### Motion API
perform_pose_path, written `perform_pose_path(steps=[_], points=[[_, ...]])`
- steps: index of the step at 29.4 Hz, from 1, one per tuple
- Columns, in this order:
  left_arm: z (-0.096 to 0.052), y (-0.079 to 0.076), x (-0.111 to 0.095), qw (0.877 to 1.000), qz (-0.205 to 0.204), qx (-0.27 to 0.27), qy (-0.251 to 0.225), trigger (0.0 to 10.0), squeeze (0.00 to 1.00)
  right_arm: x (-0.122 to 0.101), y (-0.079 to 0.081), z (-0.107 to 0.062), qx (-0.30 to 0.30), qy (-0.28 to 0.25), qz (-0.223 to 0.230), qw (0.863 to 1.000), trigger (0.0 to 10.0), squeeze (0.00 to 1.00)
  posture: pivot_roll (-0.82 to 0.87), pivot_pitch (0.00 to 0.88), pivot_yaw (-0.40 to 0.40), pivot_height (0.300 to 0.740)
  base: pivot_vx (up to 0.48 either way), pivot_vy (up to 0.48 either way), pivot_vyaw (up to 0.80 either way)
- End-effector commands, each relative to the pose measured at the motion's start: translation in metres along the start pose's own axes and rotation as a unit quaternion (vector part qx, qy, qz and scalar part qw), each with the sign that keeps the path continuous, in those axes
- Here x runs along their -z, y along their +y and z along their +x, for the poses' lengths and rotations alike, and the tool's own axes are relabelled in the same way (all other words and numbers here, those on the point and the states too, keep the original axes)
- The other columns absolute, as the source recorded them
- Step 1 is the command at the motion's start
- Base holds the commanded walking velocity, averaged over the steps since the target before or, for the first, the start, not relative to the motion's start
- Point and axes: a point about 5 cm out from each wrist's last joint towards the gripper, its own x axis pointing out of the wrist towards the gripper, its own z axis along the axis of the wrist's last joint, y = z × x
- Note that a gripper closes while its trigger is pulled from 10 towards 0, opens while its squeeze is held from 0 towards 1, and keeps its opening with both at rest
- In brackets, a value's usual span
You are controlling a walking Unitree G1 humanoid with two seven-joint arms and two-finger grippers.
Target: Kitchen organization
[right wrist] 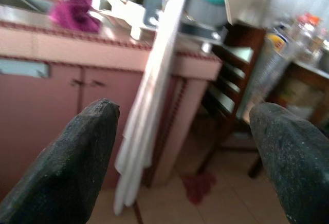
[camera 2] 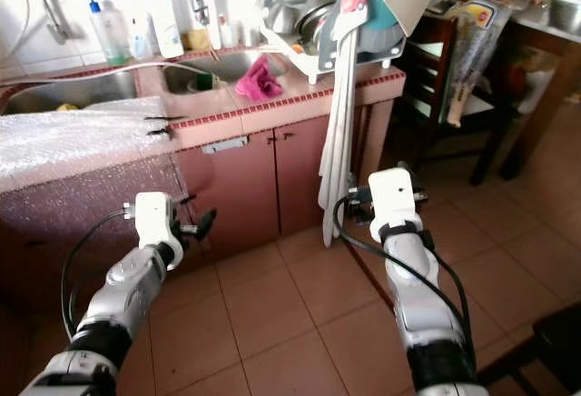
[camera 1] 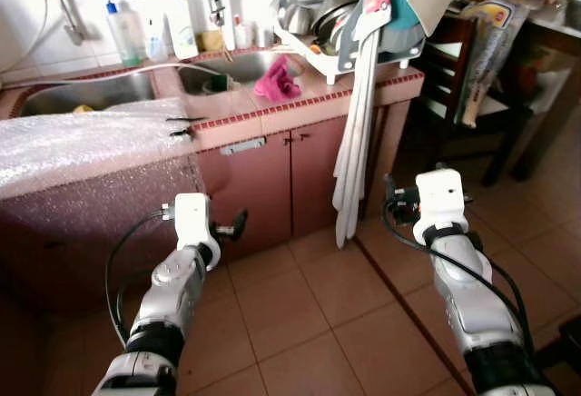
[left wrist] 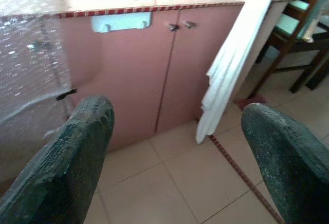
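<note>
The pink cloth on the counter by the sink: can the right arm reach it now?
Probably not yet. The pink cloth lies up on the counter, while the open right gripper is off to the right, before the counter's right end, and a hanging white towel partly stands between.

— What sort of kitchen is this?
— Pink tiled counter (camera 1: 272, 110) with a double steel sink (camera 1: 82, 94), white wall tiles (camera 1: 27, 14) behind, pink cabinet doors (camera 1: 272, 178) below.
— And the floor?
— Terracotta tiles (camera 1: 309, 323), brightly lit.
— Any furniture?
— A dark wooden chair (camera 1: 449, 78) stands right of the counter, beside a dark table (camera 1: 545, 42).
</note>
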Motion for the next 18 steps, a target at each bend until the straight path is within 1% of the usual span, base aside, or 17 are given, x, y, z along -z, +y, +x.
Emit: perform_pose_path(steps=[1,3,5,6,8,9,10,13,14,18], points=[[0.004,-0.005,-0.005,1.0,0.007,0.012,-0.007,10.0,0.0,0.007,0.001,0.003,0.005,0.015,-0.001,1.0,10.0,0.0,-0.04,0.0,0.048,0.74,0.48,0.0,0.0],[0.005,-0.006,-0.005,1.0,0.006,0.013,-0.006,10.0,0.0,0.011,0.003,0.003,0.003,0.022,0.0,1.0,10.0,0.0,-0.04,0.0,0.047,0.74,0.48,0.0,0.0],[0.005,-0.006,-0.001,1.0,0.002,0.014,-0.001,10.0,0.0,0.023,0.007,0.001,-0.005,0.044,-0.008,0.999,10.0,0.0,-0.04,0.0,0.047,0.74,0.48,0.0,0.0],[0.005,-0.006,-0.001,1.0,0.002,0.014,-0.001,10.0,0.0,0.023,0.007,0.001,-0.005,0.044,-0.008,0.999,10.0,0.0,-0.04,0.0,0.047,0.74,0.48,0.0,0.0],[0.005,-0.007,0.002,1.0,0.0,0.016,0.003,10.0,0.0,0.032,0.008,-0.001,-0.006,0.061,-0.008,0.998,10.0,0.0,-0.04,0.0,0.049,0.74,0.48,0.0,0.0],[0.005,-0.007,0.005,1.0,0.0,0.017,0.007,10.0,0.0,0.041,0.009,-0.004,-0.005,0.079,-0.009,0.997,10.0,0.0,-0.04,0.0,0.049,0.74,0.48,0.0,0.0],[0.005,-0.007,0.005,1.0,0.0,0.017,0.007,10.0,0.0,0.041,0.009,-0.004,-0.005,0.079,-0.009,0.997,10.0,0.0,-0.04,0.0,0.049,0.74,0.48,0.0,0.0],[0.005,-0.006,0.009,1.0,-0.001,0.017,0.015,10.0,0.0,0.058,0.009,-0.008,0.007,0.116,0.007,0.993,10.0,0.0,-0.04,0.0,0.052,0.74,0.48,0.0,0.0],[0.005,-0.007,0.009,1.0,0.0,0.017,0.017,10.0,0.0,0.063,0.01,-0.01,0.009,0.126,0.006,0.992,10.0,0.0,-0.04,0.0,0.053,0.74,0.48,0.0,0.0],[0.006,-0.008,0.01,1.0,0.0,0.019,0.021,10.0,0.0,0.071,0.016,-0.013,0.005,0.147,0.011,0.989,10.0,0.0,-0.04,0.0,0.055,0.74,0.48,0.0,0.0]])
